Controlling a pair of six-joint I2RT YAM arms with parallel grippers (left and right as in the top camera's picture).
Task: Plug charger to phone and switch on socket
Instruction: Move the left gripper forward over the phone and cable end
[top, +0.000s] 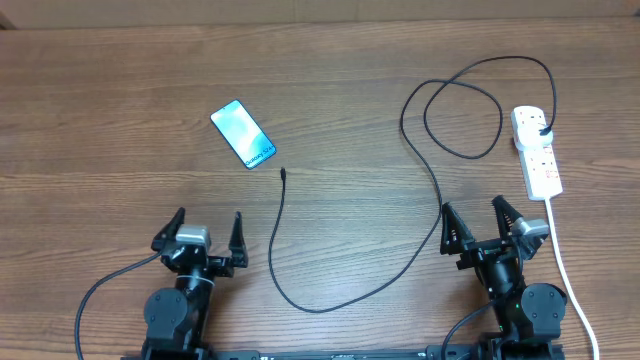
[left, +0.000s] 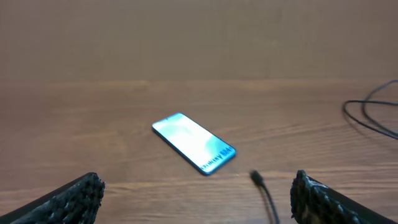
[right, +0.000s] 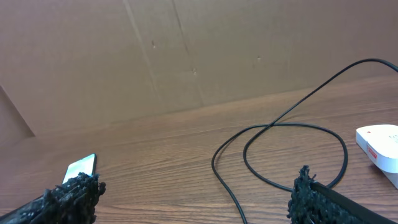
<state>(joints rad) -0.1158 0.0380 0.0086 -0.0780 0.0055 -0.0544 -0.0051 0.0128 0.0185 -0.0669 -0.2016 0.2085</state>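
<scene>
I have both arms sitting at the near edge of the counter (top: 120, 120). My left fingers (top: 237, 235) are spread wide and hold nothing, and my right fingers (top: 449, 228) are just as wide apart and empty. The phone (top: 243, 134) lies flat and angled ahead of the left arm, its screen lit. The charger (top: 275, 250) loops across the counter, its connector tip (top: 284, 174) just beside the phone's near end, not touching. The socket (top: 536, 150) lies far right with a black plug in it; I cannot tell how its switches are set.
</scene>
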